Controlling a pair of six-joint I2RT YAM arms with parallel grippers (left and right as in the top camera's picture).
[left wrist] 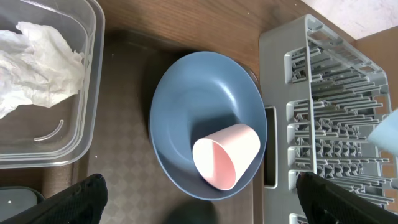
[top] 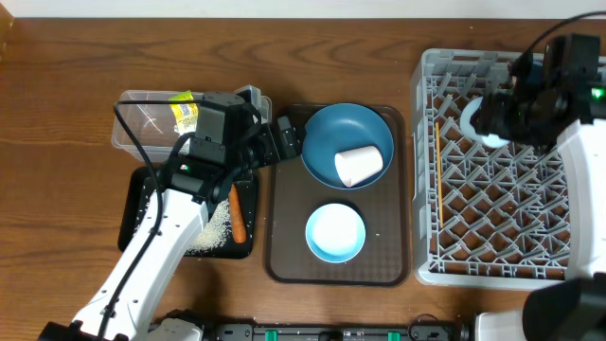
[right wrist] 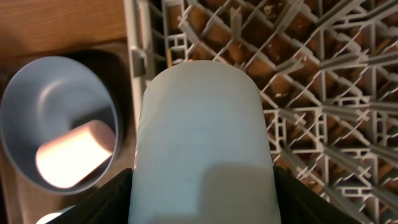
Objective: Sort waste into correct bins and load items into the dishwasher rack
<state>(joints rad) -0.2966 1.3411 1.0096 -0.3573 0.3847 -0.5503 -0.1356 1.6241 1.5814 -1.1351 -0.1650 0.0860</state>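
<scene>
Status: waste side looks done, dish loading roughly part-way.

Sorted, as far as I can see:
- clear tub [top: 142, 128], far-left of the worktop: yellow-green wrapper [top: 185, 112] and white tissue [left wrist: 37, 62] inside.
- black tray [top: 133, 213], just nearside of the tub: carrot [top: 238, 216] and rice [top: 213, 232] in it. A few grains sit near the tray's left wall; can't tell if any lie outside it.

Rack [top: 426, 189], right side of the worktop:
- chopsticks [top: 438, 180] look to be lying along its left wall, inside. They're thin, so not fully sure.
- Otherwise the grid is bare.

In hand:
- right gripper [right wrist: 202, 199] is clamped on the light blue cup [right wrist: 199, 137], held above the rack's far-left area and not set down.
- left gripper [left wrist: 198, 208] is spread wide with nothing between the fingers. It hangs over the left edge of the brown tray [top: 284, 218], facing the plate.

Not yet loaded, all on the brown tray at mid-worktop:
- dark blue plate [left wrist: 186, 106] at the far end
- pink cup [left wrist: 225, 163] lying on its side on the plate, mouth toward the left side
- white-and-blue bowl [top: 335, 232] at the near end, upright and looks empty

Judgement: three items plus the held cup remain.
</scene>
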